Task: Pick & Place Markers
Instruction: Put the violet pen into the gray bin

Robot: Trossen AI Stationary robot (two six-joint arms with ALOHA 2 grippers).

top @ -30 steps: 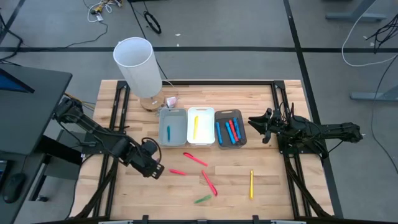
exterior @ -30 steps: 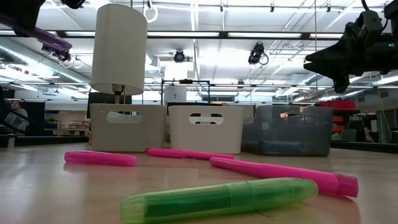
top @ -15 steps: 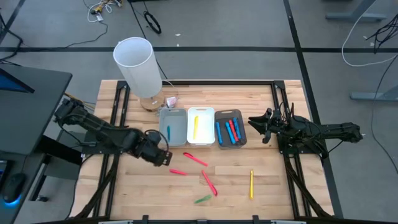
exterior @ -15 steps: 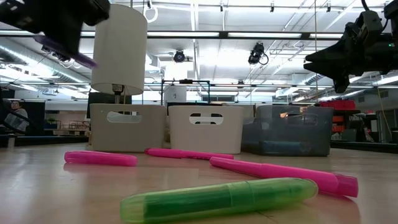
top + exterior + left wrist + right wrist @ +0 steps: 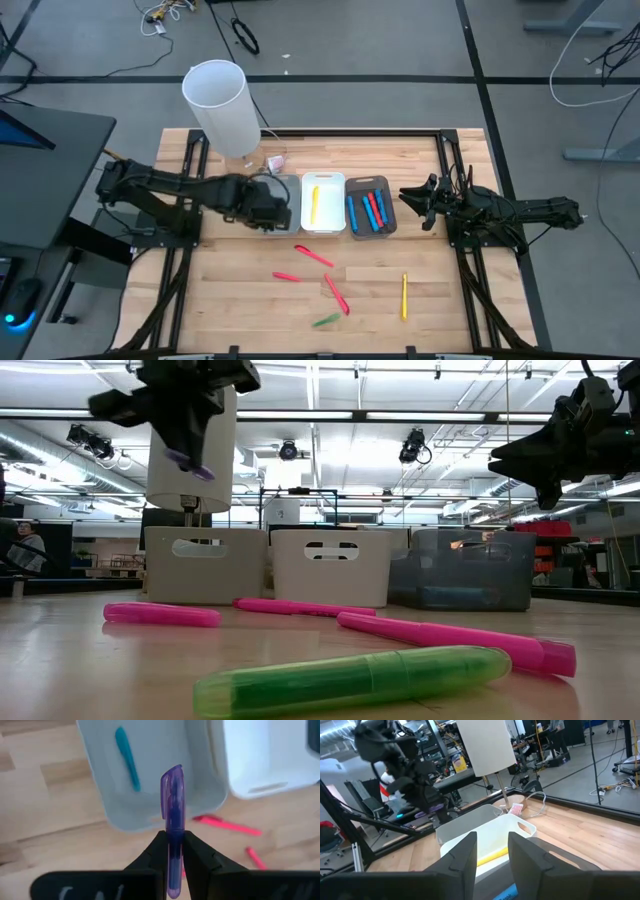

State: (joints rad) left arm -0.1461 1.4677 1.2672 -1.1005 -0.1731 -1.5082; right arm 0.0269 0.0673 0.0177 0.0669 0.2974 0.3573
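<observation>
The left gripper [image 5: 170, 851] hangs above the pale grey bin [image 5: 277, 206], its fingers [image 5: 196, 860] clenched on a purple marker [image 5: 172, 815] that points out past the tips. From the middle of the counter [image 5: 450, 300], that bin lies at about eleven o'clock. Inside it rests a teal marker [image 5: 127, 758]. Just beside it, toward three o'clock, stand the white bin [image 5: 322, 202] with a yellow marker [image 5: 313, 203] and the dark bin [image 5: 371, 206] with blue and red markers [image 5: 371, 210]. Loose pink markers [image 5: 313, 256], a green marker [image 5: 325, 320] and another yellow marker [image 5: 404, 296] lie toward six o'clock. The right gripper [image 5: 413, 201] waits at three o'clock of the dark bin, fingers [image 5: 465, 857] released and apart.
</observation>
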